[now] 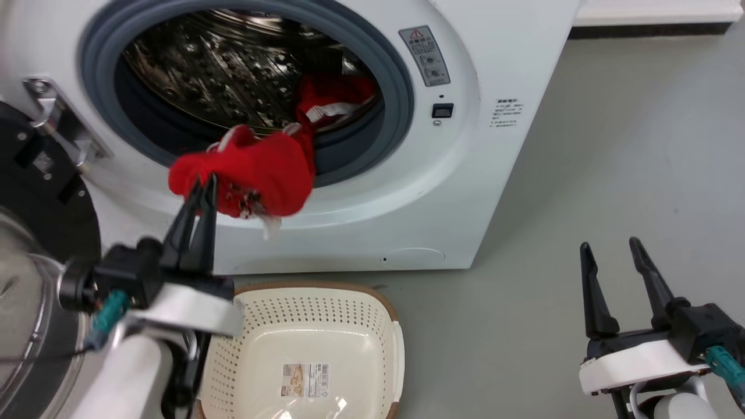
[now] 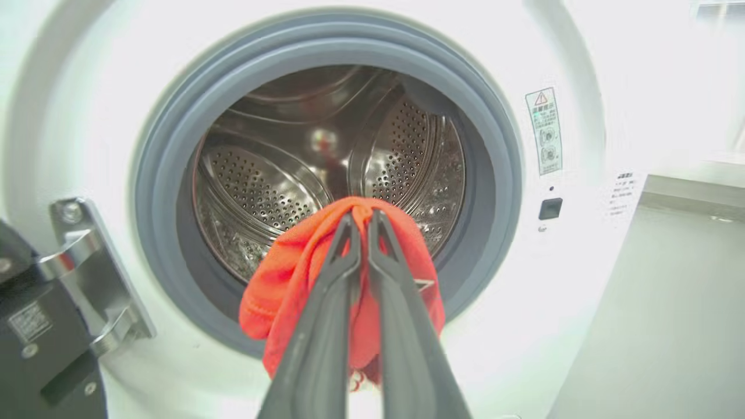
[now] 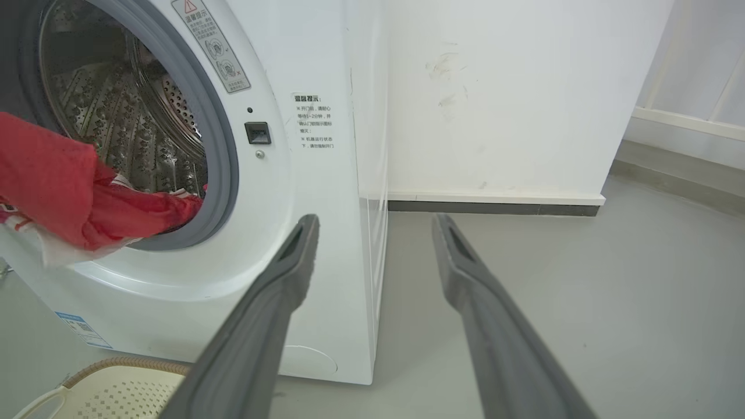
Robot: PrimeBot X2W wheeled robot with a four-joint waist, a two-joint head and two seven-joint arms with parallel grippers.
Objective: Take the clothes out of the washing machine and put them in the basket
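Two long dark fingers of the left gripper (image 1: 206, 185) are pinching the soft red clothes (image 1: 265, 171) w/ white trim, which are draping over the grey porthole rim of the washing machine (image 1: 465, 174) and trailing back into the perforated steel drum (image 1: 215, 64). Emblem's hard to make out. The cream perforated basket (image 1: 302, 314) is sitting just below, partly hidden by the left forearm. The right gripper (image 1: 609, 247) is hanging well apart, fingers spread, empty.

A: left arm status?
B: left gripper (image 1: 205, 183) extended forward, fingers pinched together on the clothes (image 1: 262, 169). Pale forearm comes in at the lower left of the head view.
A: right?
B: right gripper (image 1: 610, 244) low at the lower right, fingers spread apart, pointing up.
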